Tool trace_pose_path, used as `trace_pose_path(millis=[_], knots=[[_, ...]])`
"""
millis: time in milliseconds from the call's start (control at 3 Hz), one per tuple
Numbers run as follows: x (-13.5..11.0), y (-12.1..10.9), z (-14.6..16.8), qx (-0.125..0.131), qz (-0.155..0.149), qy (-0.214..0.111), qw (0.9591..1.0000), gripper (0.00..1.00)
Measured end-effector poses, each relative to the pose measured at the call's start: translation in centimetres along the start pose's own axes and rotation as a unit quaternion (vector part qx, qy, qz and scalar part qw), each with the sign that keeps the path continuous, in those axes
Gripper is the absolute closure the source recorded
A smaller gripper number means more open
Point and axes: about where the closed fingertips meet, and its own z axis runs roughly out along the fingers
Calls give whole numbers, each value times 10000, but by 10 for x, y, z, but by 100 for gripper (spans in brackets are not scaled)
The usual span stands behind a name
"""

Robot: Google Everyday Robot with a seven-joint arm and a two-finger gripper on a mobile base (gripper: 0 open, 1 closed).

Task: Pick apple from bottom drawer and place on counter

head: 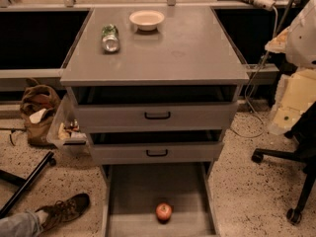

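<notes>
The apple (164, 212), small and red with yellowish patches, sits on the floor of the bottom drawer (143, 189), near its front middle. That drawer is pulled fully open at the foot of the grey cabinet. The counter (168, 53) is the cabinet's flat grey top. My gripper is in view. Its cream fingers and part of my white arm (296, 88) show at the right edge, level with the counter and upper drawers and far from the apple.
A cream bowl (146, 19) and a green-labelled can (110, 37) lying on its side are on the counter's back left. The two upper drawers (157, 115) stand slightly open. A chair base (291, 181) is on the right; a person's shoe (64, 210) and a black pole (24, 184) are on the left.
</notes>
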Motion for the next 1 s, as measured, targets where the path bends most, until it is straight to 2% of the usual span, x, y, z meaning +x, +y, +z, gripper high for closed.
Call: trace_pose_path(millis=[333,667,1000], knots=[[0,0,0,0,0,0,10000,0],[-3,6,17,56,73,117,9999,0],[-20,28,77,-98,460,1,9989,0]])
